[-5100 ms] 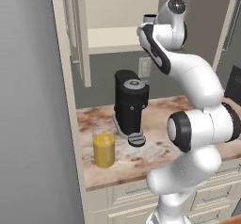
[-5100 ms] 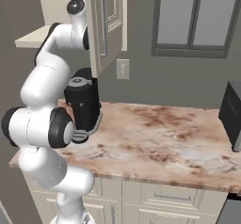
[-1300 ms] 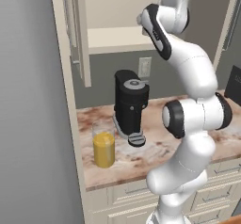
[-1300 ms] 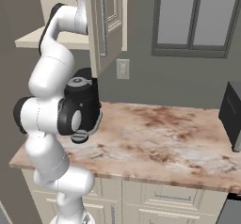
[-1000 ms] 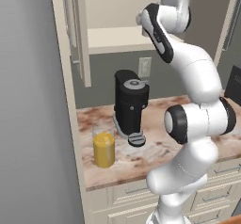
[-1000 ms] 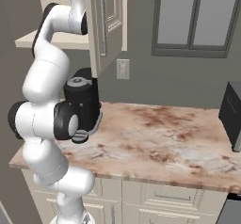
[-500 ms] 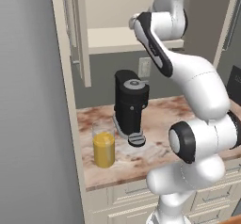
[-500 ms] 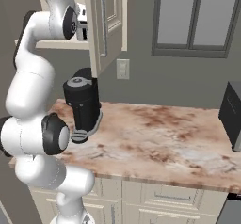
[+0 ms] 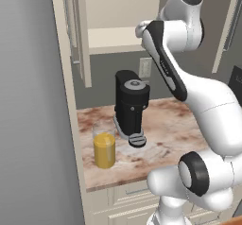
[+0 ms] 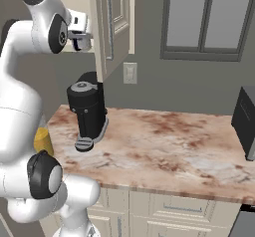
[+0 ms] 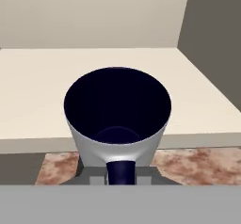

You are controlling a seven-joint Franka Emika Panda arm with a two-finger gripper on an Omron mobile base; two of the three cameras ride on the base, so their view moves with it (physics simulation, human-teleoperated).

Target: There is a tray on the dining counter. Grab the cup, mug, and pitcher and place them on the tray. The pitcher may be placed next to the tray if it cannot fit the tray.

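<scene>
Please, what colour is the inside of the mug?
The mug is very dark navy, almost black, inside; its outer wall is grey. The hand view shows it best.

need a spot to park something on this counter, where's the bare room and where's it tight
The widest bare stretch of the counter runs from the black coffee machine rightward to the dark appliance at the right edge. The left end is crowded: the pitcher stands close beside the coffee machine, near the wall. On the cabinet shelf, bare room lies behind the mug held in the gripper.

No readable text, label, brand, number or sign appears on anything, neither on the black coffee machine [image 9: 132, 107] nor on the grey mug with the dark inside [image 11: 117, 117].
</scene>
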